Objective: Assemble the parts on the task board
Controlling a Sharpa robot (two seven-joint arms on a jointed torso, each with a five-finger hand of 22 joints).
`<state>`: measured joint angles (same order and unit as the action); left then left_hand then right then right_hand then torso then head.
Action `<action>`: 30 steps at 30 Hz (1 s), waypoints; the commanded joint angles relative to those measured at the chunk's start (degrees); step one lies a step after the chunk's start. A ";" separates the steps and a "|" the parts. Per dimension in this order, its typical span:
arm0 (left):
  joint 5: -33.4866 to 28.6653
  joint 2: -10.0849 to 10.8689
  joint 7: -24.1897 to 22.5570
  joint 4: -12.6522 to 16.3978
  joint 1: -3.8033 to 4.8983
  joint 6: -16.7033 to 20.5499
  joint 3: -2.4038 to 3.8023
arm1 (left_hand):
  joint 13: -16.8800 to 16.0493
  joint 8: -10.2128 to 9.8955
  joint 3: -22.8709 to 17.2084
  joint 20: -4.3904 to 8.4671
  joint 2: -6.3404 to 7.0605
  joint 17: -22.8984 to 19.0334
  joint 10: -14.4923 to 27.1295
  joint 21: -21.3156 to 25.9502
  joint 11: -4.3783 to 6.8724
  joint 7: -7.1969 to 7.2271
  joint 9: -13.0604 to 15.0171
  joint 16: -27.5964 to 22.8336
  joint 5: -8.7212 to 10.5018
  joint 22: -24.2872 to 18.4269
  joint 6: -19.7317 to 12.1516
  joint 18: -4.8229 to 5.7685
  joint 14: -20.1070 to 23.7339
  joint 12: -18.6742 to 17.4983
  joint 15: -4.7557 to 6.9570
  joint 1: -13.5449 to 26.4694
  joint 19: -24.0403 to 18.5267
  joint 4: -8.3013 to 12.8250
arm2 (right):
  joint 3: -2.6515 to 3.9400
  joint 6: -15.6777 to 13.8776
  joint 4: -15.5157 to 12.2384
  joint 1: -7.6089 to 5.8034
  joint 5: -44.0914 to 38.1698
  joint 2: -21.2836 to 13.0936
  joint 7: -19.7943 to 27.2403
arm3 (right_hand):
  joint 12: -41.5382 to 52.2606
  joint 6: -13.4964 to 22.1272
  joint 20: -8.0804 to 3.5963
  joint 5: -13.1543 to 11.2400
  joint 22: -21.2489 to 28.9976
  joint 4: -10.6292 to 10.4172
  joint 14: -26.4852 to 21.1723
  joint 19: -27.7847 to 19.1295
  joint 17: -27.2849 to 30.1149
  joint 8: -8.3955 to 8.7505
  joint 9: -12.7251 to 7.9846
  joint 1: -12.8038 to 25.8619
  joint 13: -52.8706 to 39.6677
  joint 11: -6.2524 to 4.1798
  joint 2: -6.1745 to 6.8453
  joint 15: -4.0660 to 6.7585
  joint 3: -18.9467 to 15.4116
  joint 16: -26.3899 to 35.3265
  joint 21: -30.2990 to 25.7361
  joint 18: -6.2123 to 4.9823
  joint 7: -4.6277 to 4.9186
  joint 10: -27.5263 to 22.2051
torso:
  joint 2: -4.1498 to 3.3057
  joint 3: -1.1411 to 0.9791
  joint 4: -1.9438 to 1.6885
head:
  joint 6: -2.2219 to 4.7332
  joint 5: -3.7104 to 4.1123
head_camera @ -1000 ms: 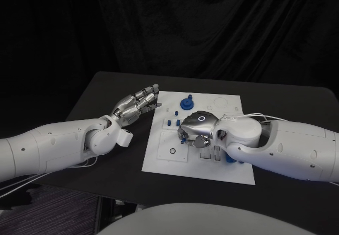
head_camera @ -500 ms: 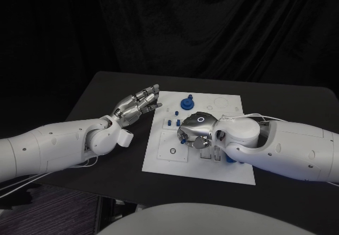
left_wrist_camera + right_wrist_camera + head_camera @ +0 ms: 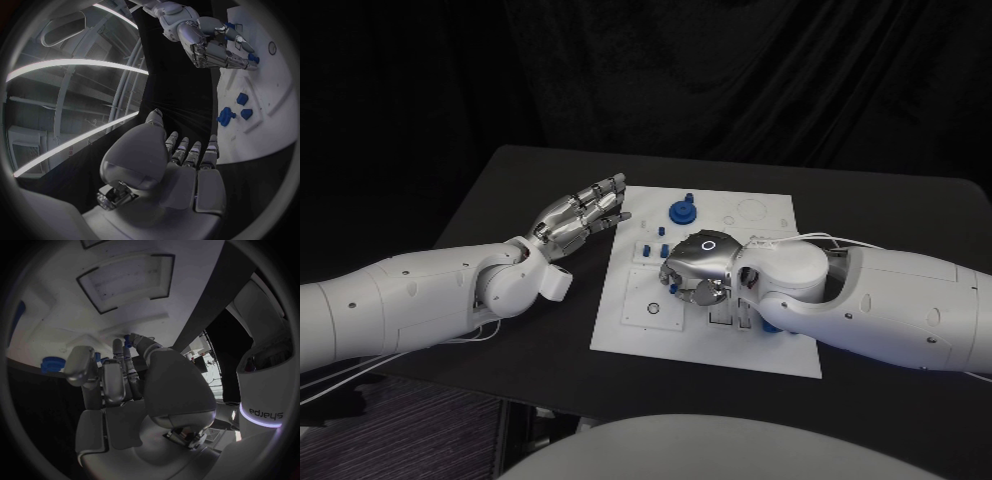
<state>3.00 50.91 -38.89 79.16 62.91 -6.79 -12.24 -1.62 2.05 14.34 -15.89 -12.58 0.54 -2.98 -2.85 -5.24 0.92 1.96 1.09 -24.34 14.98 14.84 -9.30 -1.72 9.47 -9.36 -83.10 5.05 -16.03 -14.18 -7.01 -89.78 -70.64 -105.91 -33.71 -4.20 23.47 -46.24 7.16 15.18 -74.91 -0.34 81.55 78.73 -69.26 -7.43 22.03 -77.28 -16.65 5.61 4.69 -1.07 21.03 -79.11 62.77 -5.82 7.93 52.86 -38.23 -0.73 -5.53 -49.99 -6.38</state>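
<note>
The white task board (image 3: 764,345) lies in the middle of the black table. My right hand (image 3: 697,265) hangs over the board's middle with its fingers curled down. Its fingertips pinch a small blue part (image 3: 674,285) above the board, and the part shows at the fingertips (image 3: 127,338) in the right wrist view. My left hand (image 3: 583,214) hovers open beside the board's left edge, fingers straight and together (image 3: 189,154), holding nothing. A round blue knob (image 3: 681,212) and small blue pegs (image 3: 656,232) stand at the far part of the board.
Rectangular recesses (image 3: 128,282) and a round socket (image 3: 651,316) mark the board near my right hand. More blue parts (image 3: 242,98) stand on the board ahead of the left hand. Bare black table (image 3: 531,175) lies left of the board.
My right hand has edged very slightly toward the board's left with the blue part at its fingertips. The left hand has stayed still.
</note>
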 commanded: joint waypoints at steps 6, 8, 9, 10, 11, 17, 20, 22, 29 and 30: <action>-0.05 -0.16 -2.87 -0.18 -0.21 -0.78 0.06 | 0.09 -0.19 -0.23 -0.30 -0.13 0.00 0.37 0.24 -0.22 -0.27 -0.06 -0.05 -0.26 -0.12 -0.16 -0.94 0.24 -0.34 -0.32 -0.53 -0.28 0.10 | 0.03 -0.13 0.11 0.18 -0.50 -0.02 -0.25 | 0.25 7.19 1.00 -5.21 -7.17 -1.69 -1.10 -1.69 1.53 3.76 -3.74 0.93 -0.95 1.34 0.98 -1.36 -2.00 0.84 -2.19 -0.08 -1.02 -5.07 | 0.01 0.00 0.04 | -0.01 -0.03; -0.05 -0.14 -2.86 -0.19 -0.23 -0.78 0.06 | 0.09 -0.19 -0.23 -0.30 -0.13 0.00 0.37 0.24 -0.22 -0.27 -0.06 -0.05 -0.26 -0.12 -0.16 -0.94 0.24 -0.34 -0.32 -0.53 -0.28 0.11 | 0.03 -0.38 0.08 0.17 -0.50 -0.18 -0.25 | 0.66 8.06 1.19 -5.92 -7.08 -1.85 -1.38 -1.94 1.87 3.72 -4.40 0.90 -1.33 1.51 0.99 -1.52 -2.64 0.99 -2.55 -0.16 -1.28 -6.07 | 0.03 0.01 0.06 | -0.01 -0.16; -0.05 -0.12 -2.86 -0.19 -0.24 -0.78 0.06 | 0.10 -0.19 -0.23 -0.31 -0.11 0.00 0.41 0.25 -0.19 -0.37 -0.06 -0.06 -0.27 -0.15 -0.19 -0.94 0.26 -0.41 -0.33 -0.57 -0.29 0.14 | 0.03 -0.54 0.06 0.17 -0.50 -0.30 -0.27 | 0.85 8.51 1.30 -6.46 -6.94 -1.98 -1.63 -2.24 2.19 3.70 -4.79 0.91 -1.54 1.63 1.06 -1.63 -3.12 1.14 -3.10 -0.26 -1.47 -6.91 | 0.03 0.01 0.07 | -0.01 -0.19; -0.05 -0.10 -2.86 -0.19 -0.25 -0.77 0.06 | 0.10 -0.19 -0.23 -0.31 -0.11 0.00 0.41 0.25 -0.19 -0.37 -0.06 -0.06 -0.27 -0.15 -0.19 -0.94 0.26 -0.41 -0.33 -0.57 -0.29 0.14 | 0.03 -0.74 0.04 0.17 -0.50 -0.45 -0.29 | 1.10 8.88 1.41 -6.91 -6.86 -2.09 -1.86 -2.45 2.46 3.63 -5.19 0.84 -1.79 1.73 1.06 -1.70 -3.59 1.27 -3.43 -0.32 -1.62 -7.76 | 0.03 0.01 0.07 | -0.01 -0.27; -0.05 -0.07 -2.86 -0.19 -0.26 -0.76 0.06 | 0.10 -0.19 -0.23 -0.31 -0.11 0.00 0.41 0.25 -0.19 -0.37 -0.06 -0.06 -0.27 -0.15 -0.19 -0.94 0.26 -0.41 -0.33 -0.57 -0.29 0.14 | 0.03 -0.92 0.00 0.16 -0.50 -0.59 -0.31 | 1.15 9.02 1.44 -7.13 -6.81 -2.15 -1.98 -2.57 2.63 3.61 -5.35 0.84 -1.87 1.77 1.08 -1.76 -3.78 1.35 -3.63 -0.36 -1.67 -8.17 | 0.04 0.01 0.07 | -0.01 -0.35; -0.05 0.26 -2.98 -0.03 -0.30 -0.53 0.06 | 0.10 -0.18 -0.23 -0.31 -0.10 0.00 0.42 0.25 -0.18 -0.40 -0.05 -0.05 -0.28 -0.19 -0.14 -0.94 0.26 -0.41 -0.34 -0.59 -0.31 0.15 | 0.05 -3.68 -1.32 -0.81 1.04 -2.93 -0.16 | 1.68 9.46 2.30 -8.41 -5.90 -3.15 -3.90 -4.66 4.96 3.24 -7.05 0.17 -2.53 2.95 1.00 -2.73 -6.44 2.53 -7.28 -0.94 -1.77 -15.24 | 0.09 -0.02 0.05 | -0.01 -0.82; -0.05 0.46 -3.04 0.09 -0.32 -0.41 0.06 | 0.09 -0.15 -0.20 -0.31 -0.06 -0.01 0.41 0.25 -0.17 -0.46 -0.03 -0.06 -0.25 -0.18 -0.02 -0.94 0.27 -0.34 -0.34 -0.60 -0.30 0.17 | 0.06 -4.80 -2.88 -2.72 4.43 -5.03 -0.01 | 2.09 8.44 2.56 -7.99 -5.81 -3.49 -4.19 -4.94 5.18 2.85 -7.32 -0.41 -2.55 3.21 0.81 -2.93 -7.14 2.51 -7.80 -1.05 -1.72 -17.29 | 0.11 -0.03 0.04 | -0.01 -1.05; -0.05 0.56 -3.07 0.14 -0.33 -0.31 0.06 | 0.09 -0.15 -0.20 -0.31 -0.06 -0.01 0.41 0.25 -0.17 -0.46 -0.03 -0.06 -0.25 -0.18 -0.02 -0.94 0.27 -0.34 -0.34 -0.60 -0.30 0.17 | 0.06 -4.48 -3.84 -4.49 7.85 -6.64 -0.13 | 1.62 7.15 2.77 -6.88 -6.10 -4.21 -3.67 -4.24 4.66 2.18 -7.46 -0.18 -1.90 3.57 0.70 -3.18 -7.78 2.02 -6.72 -0.86 -1.64 -18.94 | 0.13 -0.04 0.07 | -0.01 -1.01; -0.05 0.70 -3.16 0.30 -0.34 0.14 0.06 | 0.06 -0.10 -0.09 -0.28 0.03 -0.01 0.38 0.27 -0.15 -0.51 0.00 -0.07 -0.05 -0.29 0.16 -0.95 0.30 -0.23 -0.24 -0.51 -0.34 0.07 | 0.04 2.39 -5.21 -9.86 15.39 -12.19 -3.54 | -4.92 4.87 3.52 -6.96 -6.27 -14.87 -2.26 -2.41 5.10 2.82 -9.34 -0.08 6.45 4.86 4.14 -3.95 -11.90 2.13 -5.49 -0.63 -2.76 -22.17 | 0.09 -0.09 0.12 | -0.01 -0.14; -0.05 0.66 -3.17 0.31 -0.34 0.18 0.06 | 0.06 -0.10 -0.09 -0.28 0.03 -0.01 0.38 0.27 -0.15 -0.51 0.00 -0.07 -0.05 -0.29 0.16 -0.95 0.30 -0.23 -0.24 -0.51 -0.34 0.07 | 0.03 3.52 -5.23 -10.43 15.99 -13.22 -4.21 | -5.02 5.05 3.55 -6.99 -6.23 -15.59 -2.25 -2.42 5.16 3.02 -9.51 -0.57 6.84 4.90 4.33 -4.04 -12.08 2.14 -5.63 -0.66 -2.79 -21.96 | 0.04 -0.10 0.10 | -0.01 0.06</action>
<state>3.01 51.65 -38.90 79.28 62.63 -6.78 -12.23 -1.58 2.05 14.35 -16.10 -12.58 0.53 -2.77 -2.85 -5.44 0.71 1.96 1.09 -24.33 14.78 15.05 -9.30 -1.56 9.25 -9.52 -83.10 4.85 -16.04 -14.09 -7.73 -94.76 -80.81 -95.16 -46.37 -5.16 18.66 -41.14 10.56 8.39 -74.90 -15.13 79.41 76.37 -64.21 -4.57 12.64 -77.14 -10.23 10.29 8.96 -4.85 9.12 -77.19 57.46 -5.83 5.08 30.74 -38.09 -0.79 -5.40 -49.99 -6.62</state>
